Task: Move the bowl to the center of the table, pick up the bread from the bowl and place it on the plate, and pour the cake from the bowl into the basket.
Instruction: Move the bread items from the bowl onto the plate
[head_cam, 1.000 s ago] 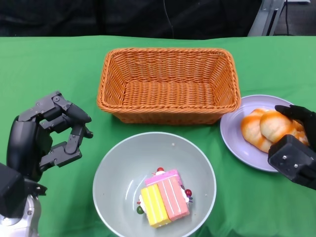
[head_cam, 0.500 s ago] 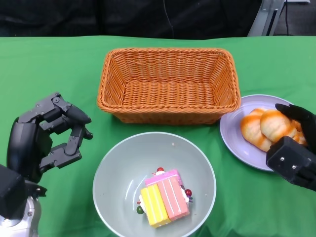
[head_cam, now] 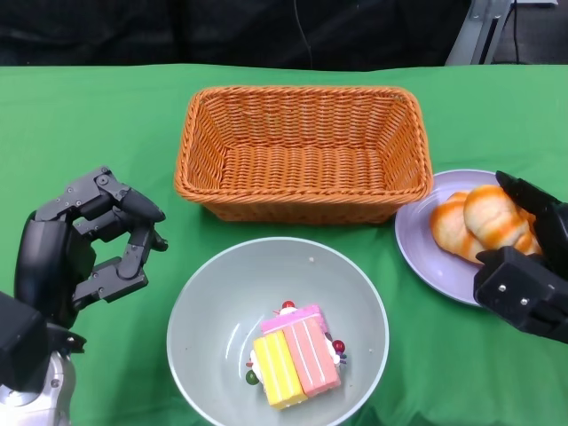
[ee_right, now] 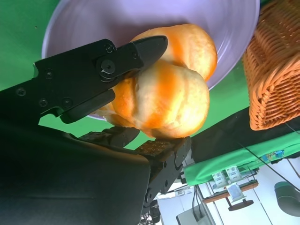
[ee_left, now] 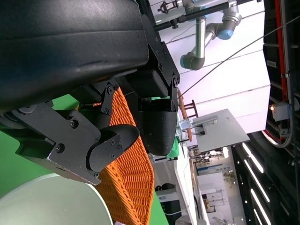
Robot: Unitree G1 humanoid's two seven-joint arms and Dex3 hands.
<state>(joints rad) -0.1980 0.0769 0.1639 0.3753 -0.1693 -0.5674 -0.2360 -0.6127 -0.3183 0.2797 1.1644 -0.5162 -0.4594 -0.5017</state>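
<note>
The grey bowl [head_cam: 191, 302] sits at the near middle of the green table with a pink-and-yellow cake slice [head_cam: 295, 353] inside it. My right hand [head_cam: 531, 266] is open around the orange-striped bread [head_cam: 475, 224], which rests on or just above the purple plate [head_cam: 426, 240] at the right. In the right wrist view black fingers [ee_right: 93, 70] stand open on both sides of the bread [ee_right: 168, 89] over the plate [ee_right: 117, 18]. My left hand [head_cam: 84, 240] hovers left of the bowl, fingers closed, holding nothing. The orange wicker basket [head_cam: 302, 151] stands behind the bowl with nothing in it.
The basket's right end nearly touches the plate's rim. Green cloth covers the whole table; a strip of bare cloth lies between my left hand and the bowl. The left wrist view shows the basket [ee_left: 131, 178] and the bowl's rim [ee_left: 51, 201] past my fingers.
My right hand has shifted slightly, nudging the bread a little farther onto the plate. The left hand, bowl and cake have stayed put.
</note>
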